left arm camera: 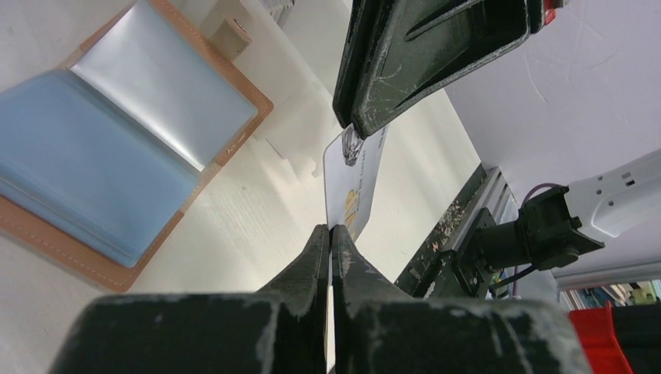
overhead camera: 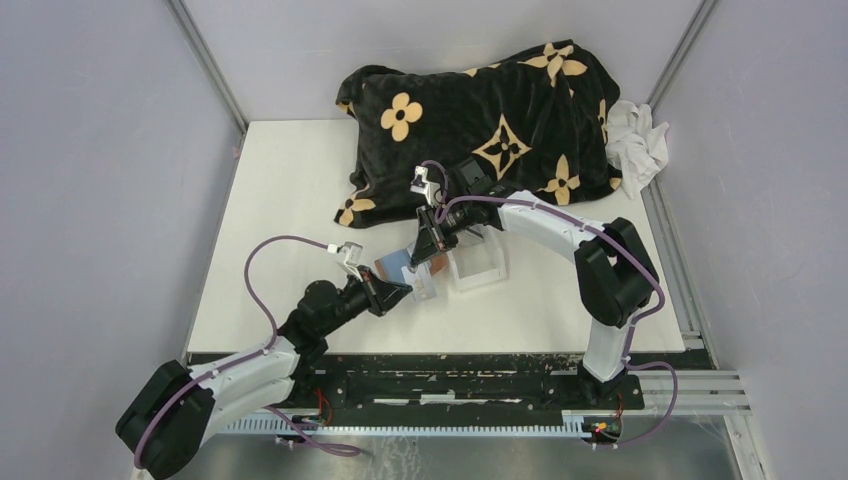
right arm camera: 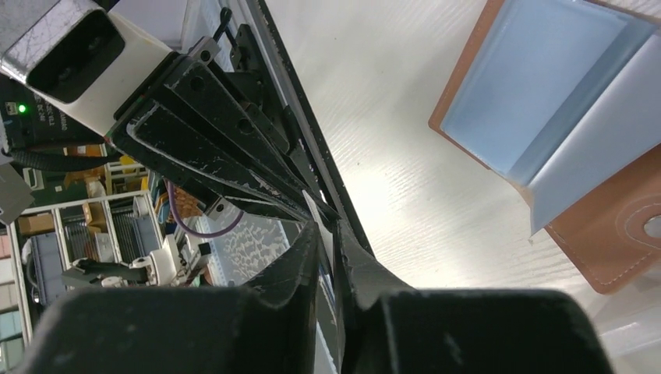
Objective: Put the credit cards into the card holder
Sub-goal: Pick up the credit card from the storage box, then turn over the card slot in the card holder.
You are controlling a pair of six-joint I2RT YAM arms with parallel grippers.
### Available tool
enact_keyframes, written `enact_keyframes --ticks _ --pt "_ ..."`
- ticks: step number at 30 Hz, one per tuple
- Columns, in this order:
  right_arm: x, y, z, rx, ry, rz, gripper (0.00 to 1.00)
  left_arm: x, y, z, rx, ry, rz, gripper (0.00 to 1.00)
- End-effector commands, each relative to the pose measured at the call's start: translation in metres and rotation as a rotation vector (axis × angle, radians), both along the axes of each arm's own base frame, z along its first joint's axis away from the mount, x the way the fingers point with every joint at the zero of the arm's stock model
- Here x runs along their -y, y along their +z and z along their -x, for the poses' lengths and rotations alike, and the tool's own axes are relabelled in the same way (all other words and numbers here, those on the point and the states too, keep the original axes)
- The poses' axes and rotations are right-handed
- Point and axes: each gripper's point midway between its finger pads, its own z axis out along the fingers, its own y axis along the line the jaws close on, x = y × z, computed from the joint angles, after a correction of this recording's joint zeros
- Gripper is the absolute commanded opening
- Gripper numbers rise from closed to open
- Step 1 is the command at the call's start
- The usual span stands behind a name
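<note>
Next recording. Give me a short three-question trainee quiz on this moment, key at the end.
1. True or false: the card holder lies folded shut.
2. Fill in: the left fingers are clamped on a ____.
3. What lies at the far edge of the table? A a toolbox; B a black patterned cushion; C a laptop.
Key: 1 false, it lies open; 2 credit card; 3 B.
</note>
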Motion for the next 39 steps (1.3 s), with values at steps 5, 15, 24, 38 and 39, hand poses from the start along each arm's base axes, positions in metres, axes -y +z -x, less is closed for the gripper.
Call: enact_keyframes --ticks 5,15,24,38,39 --pt "-0.004 -0.011 -0.035 0.085 -0.084 0.033 0.27 -0.021 0.012 -0.035 -0.035 0.240 0.010 0.03" --pt "-0.016 -0.006 -0.056 0.117 -0.104 -0.006 0.41 -0.035 -0.008 -0.046 -0.107 0.350 -0.028 0.03" --pt "-0.017 -0.015 -0.077 0.167 -0.154 0.040 0.45 -0.052 -0.015 -0.055 -0.160 0.465 -0.039 0.03" --pt "-0.024 -0.069 -0.071 0.360 -0.195 0.365 0.25 -0.090 -0.021 -0.052 -0.226 0.652 0.037 0.03" --pt "-0.027 -0.072 -0.068 0.374 -0.190 0.383 0.24 -0.091 -0.021 -0.052 -0.226 0.653 0.039 0.03"
